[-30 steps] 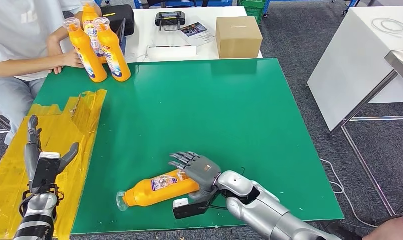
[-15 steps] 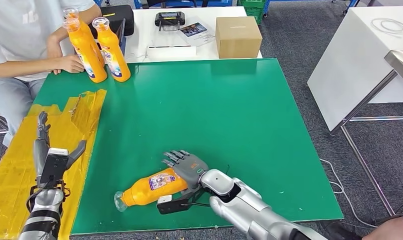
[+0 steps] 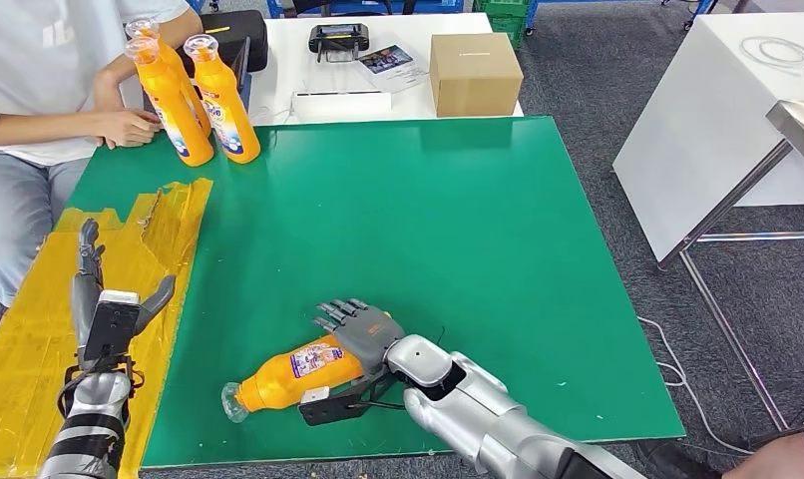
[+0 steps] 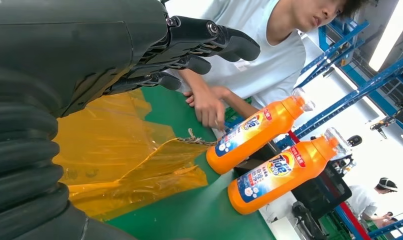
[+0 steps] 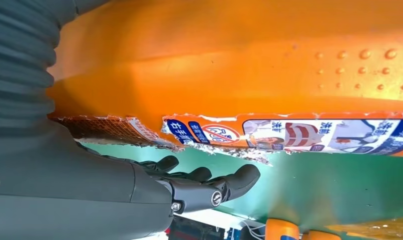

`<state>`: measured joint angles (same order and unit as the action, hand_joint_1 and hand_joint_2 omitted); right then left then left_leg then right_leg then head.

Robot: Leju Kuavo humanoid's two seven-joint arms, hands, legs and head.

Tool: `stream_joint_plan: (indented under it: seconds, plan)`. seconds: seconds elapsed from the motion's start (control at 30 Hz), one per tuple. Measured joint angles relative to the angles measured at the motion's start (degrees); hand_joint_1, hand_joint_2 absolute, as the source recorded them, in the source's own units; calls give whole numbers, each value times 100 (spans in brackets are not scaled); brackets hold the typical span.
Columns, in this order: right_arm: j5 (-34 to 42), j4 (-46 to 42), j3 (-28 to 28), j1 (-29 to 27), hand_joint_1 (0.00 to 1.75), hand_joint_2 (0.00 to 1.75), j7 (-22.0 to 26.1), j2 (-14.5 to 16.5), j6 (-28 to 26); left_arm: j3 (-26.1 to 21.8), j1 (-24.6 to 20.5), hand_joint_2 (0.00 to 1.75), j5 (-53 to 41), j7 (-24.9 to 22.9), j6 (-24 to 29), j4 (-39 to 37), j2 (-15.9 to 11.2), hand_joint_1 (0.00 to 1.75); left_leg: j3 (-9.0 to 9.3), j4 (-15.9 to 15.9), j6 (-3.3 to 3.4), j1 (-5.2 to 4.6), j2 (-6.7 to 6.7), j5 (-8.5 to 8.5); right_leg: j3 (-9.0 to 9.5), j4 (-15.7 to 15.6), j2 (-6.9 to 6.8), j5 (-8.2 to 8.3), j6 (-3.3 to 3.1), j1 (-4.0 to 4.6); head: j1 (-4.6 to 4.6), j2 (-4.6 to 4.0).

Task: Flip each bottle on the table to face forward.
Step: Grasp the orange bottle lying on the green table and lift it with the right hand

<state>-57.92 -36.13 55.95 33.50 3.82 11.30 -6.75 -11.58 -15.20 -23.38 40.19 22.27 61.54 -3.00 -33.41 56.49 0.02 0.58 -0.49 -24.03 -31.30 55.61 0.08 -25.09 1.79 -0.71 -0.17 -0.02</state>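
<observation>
Covering the table, the green mat point(image 3: 458, 230) carries three upright orange detergent bottles point(image 3: 221, 100) at its far left corner beside a seated person point(image 3: 39, 90). Near edge: a fourth orange bottle point(image 3: 298, 374) lies on its side, right hand point(image 3: 363, 334) resting against its base with fingers spread, apparently to roll it. Left hand point(image 3: 104, 304) hovers open over yellow film point(image 3: 39, 319).

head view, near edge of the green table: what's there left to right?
Left hand over the yellow plastic sheet → lying orange bottle, cap end pointing left → right hand against the bottle's base end → bare green table.
</observation>
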Motion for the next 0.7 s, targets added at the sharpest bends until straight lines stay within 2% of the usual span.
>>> stream_joint_plan:
  seconds: [0.43,0.47,0.5,0.6,0.63,0.7]
  plan:
    - [-49,82,6,39,0,175,-19,34,-2,-1,-4,175,3,0,-2,-26,5,0,3,0,0,1,1,0,3,0,0,0,0,0,1,0]
    - [-85,99,15,49,5,175,-31,45,1,1,-7,175,4,0,-2,-29,6,0,3,0,0,1,1,0,3,0,0,0,0,0,1,0]
    - [-120,119,28,63,38,175,-42,58,13,2,-13,175,5,0,-2,-34,7,0,4,0,0,1,1,0,3,0,0,0,0,0,1,0]
    - [-186,195,94,123,164,175,-20,110,128,25,-43,175,6,0,-2,-58,13,0,6,0,0,1,2,0,3,0,1,1,-1,0,1,0]
    - [-197,222,118,144,175,175,-4,126,175,41,-56,175,7,0,-1,-69,15,0,6,0,0,1,2,0,3,0,1,1,-1,0,1,0]
    - [-202,274,161,186,175,175,27,142,252,77,-81,175,10,0,4,-90,20,0,6,0,0,2,2,1,5,0,1,1,-1,0,1,0]
